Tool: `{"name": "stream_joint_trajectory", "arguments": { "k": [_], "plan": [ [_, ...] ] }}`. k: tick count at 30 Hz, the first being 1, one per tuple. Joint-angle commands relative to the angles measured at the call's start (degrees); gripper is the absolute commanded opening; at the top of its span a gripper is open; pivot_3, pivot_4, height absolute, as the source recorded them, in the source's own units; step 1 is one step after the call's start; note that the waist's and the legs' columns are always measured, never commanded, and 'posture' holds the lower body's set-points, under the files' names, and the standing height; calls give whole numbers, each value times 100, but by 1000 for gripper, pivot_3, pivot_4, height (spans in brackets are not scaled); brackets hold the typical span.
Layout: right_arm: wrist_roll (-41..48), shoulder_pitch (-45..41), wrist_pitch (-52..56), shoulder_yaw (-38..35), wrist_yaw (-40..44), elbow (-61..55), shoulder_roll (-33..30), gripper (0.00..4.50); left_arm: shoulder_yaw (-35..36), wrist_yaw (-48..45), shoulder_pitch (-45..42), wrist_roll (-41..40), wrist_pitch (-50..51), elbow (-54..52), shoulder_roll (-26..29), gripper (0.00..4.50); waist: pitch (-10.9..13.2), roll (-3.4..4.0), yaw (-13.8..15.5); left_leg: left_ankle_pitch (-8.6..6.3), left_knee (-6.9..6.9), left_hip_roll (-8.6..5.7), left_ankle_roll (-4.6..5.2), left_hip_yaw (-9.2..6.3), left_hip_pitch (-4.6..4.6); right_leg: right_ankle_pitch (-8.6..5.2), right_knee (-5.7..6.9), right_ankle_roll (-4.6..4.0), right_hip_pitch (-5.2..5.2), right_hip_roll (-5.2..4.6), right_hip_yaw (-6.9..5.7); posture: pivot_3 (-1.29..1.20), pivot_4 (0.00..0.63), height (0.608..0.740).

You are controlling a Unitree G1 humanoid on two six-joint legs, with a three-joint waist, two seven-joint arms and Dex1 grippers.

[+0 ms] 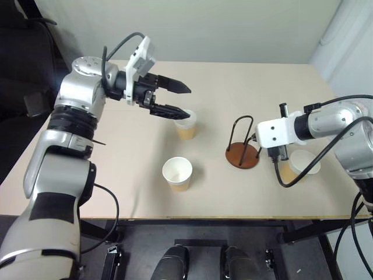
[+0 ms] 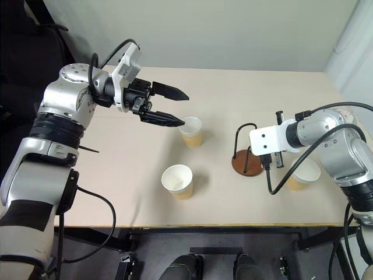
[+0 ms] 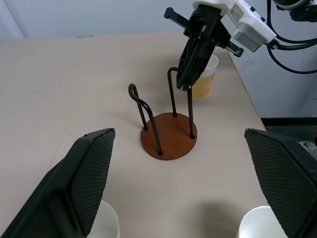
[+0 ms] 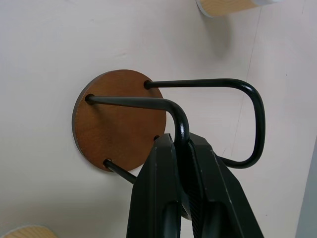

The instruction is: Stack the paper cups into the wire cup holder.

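The wire cup holder (image 1: 243,146) stands upright on the table (image 1: 116,169), a little to the robot's right of the middle, and its round brown base lies flat with the black wire loops rising straight up from it. The right gripper (image 4: 182,148) is clenched on the top bend of one wire loop, so it seems to steady the holder; its fingers come to the loop from the right side and slant downward. The left gripper (image 1: 180,100) is released, with its jaws wide apart and nothing between them, and it points to the right just beside and above the far cup (image 1: 186,124). This cup stands upright, mouth up, so its long axis is vertical, the same as the axis of the holder. A second cup (image 1: 177,173) stands nearer to the robot, and a third cup (image 1: 298,165) stands just behind the right arm, to the right of the holder. The left arm is clearly the nearer one to the far cup, and the holder lies to the right of that cup. I judge that the coming move is the right gripper's: it must open and let go of the wire loop.
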Motion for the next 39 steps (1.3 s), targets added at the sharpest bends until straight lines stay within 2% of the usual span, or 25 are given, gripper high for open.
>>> {"name": "stream_joint_trajectory", "arguments": {
  "k": [1,12,17,25,33,39],
  "plan": [
    [-133,-52,-79,-33,-103,-80,79,44,109,-193,-114,-59,-39,-67,81,4500,0,0,-4,1,2,-1,-1,-1,0,-2,1,-4,1,2,-1,0,150,740],
    [-3,-1,431,-42,109,-504,291,44,101,-193,-125,-58,-37,-62,81,4500,0,0,-3,3,8,-1,1,0,-2,-5,1,-12,2,2,0,0,150,740],
    [186,38,883,-102,199,-768,335,1361,102,-193,-130,-53,-51,-44,62,4500,0,0,-1,2,7,-1,-1,1,-2,-7,1,-14,0,4,-2,0,150,740],
    [308,96,1115,-144,230,-894,193,4116,105,-193,-147,-38,-75,-5,35,4500,0,0,0,4,8,-2,-3,1,-2,-7,2,-15,1,5,-1,0,150,740],
    [1132,1,2057,-941,482,-1146,-304,4116,135,-193,-144,-20,-87,17,38,4500,0,0,8,5,4,-4,-5,2,-5,-10,-1,-16,0,6,-1,0,150,740],
    [2463,-167,3880,-1826,482,-1667,-407,4116,184,-193,-106,-9,-92,96,68,4500,0,-1,1,16,-11,-1,-27,9,-2,-20,2,-16,-4,7,7,0,150,740]
  ]
}}
